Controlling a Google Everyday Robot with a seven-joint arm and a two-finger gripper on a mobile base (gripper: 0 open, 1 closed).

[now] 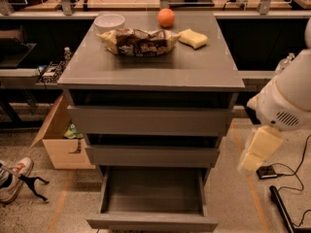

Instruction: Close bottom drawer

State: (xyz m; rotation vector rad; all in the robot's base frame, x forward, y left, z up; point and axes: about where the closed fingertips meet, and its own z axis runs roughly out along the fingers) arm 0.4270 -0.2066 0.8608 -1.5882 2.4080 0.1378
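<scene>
My gripper (251, 162), smooth pale plastic, hangs beside the cabinet (150, 68). The bottom drawer (151, 222) looks matt grey (its inside too). The orange (166, 17) is shiny, the box (60, 152) plain cardboard.

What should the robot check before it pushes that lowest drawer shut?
1. Bottom drawer is pulled out and needs the push: ok.
2. Nothing sticks up out of the drawer that could jam it: ok.
3. Tool is lined up with the drawer front: not ok. It hangs to the right of the cabinet, higher than the drawer front and apart from it.
4. Floor in front of the drawer is free: cannot tell, the picture's edge cuts it off.
5. Orange, bowl, snack bag and sponge sit back from the front edge: ok.
</scene>
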